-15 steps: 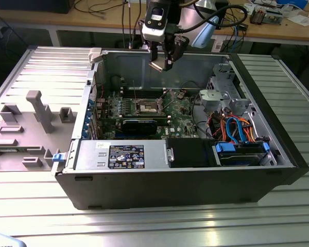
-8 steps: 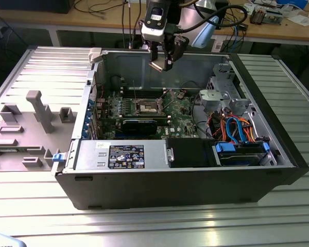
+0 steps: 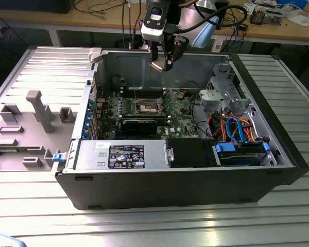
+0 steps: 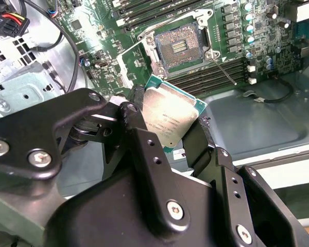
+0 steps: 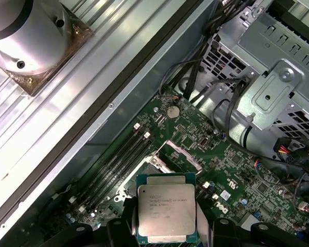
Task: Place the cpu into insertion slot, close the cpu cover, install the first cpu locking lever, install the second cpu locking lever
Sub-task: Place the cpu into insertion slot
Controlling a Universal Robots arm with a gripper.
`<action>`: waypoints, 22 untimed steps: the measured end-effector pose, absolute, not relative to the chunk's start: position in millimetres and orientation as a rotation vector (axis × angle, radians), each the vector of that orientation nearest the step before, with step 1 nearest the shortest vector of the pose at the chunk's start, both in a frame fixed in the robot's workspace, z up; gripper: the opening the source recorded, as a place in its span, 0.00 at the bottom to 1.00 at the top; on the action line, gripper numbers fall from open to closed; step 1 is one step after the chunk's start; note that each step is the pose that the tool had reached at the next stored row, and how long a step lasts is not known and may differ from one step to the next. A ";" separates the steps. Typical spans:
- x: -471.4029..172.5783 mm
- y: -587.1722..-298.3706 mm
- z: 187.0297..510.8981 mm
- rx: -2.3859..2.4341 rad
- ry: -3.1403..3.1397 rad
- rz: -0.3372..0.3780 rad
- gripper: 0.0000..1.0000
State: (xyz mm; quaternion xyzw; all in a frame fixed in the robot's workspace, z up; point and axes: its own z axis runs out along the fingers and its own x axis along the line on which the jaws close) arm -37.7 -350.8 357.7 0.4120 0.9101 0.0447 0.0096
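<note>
Starting at the exterior view's left, a grey moulded fixture tray point(image 3: 31, 118) lies on the ribbed metal table point(image 3: 144, 226). Just beside it sits the open computer case point(image 3: 185, 190), with its power supply point(image 3: 92, 152) along the near wall. Moving in, the green motherboard point(image 3: 183, 105) lies on the case floor, and there's the insertion slot point(image 3: 147, 107), square and silver-rimmed, near the board's middle. The arm drops in from the top of the picture, wrist pointing down, and the gripper point(image 3: 162, 63) hangs by the far wall of the case, well above the board. Further to the exterior view's right are the silver drive cage point(image 3: 224, 95) and a tangle of blue and orange cables point(image 3: 237, 128). Now the second wrist view gives what the wide shot can't: black fingers point(image 4: 139, 134) pinched in on opposite edges of the cpu point(image 4: 170, 116). Its silver top faces the camera with a green rim showing, and the chip is tilted and held apart from the socket. Beyond it the insertion slot point(image 4: 180, 46) lies uncovered, dark centre and gold contacts on show. A thin metal lever point(image 4: 224, 69) sticks out from one corner, with memory slots point(image 4: 195, 81) running alongside. The first wrist view looks from another angle, with the cpu point(image 5: 166, 213) square-on in the grip and the slot point(image 5: 172, 154) past it. That view also brings in a round coin battery point(image 5: 171, 110) on the board, near the case wall.
</note>
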 end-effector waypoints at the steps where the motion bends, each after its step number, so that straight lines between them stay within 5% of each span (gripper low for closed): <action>1: -37.7 -350.8 357.7 1.290 2.840 0.139 0.55; 22: -37.7 -350.8 357.3 1.345 2.812 0.139 0.55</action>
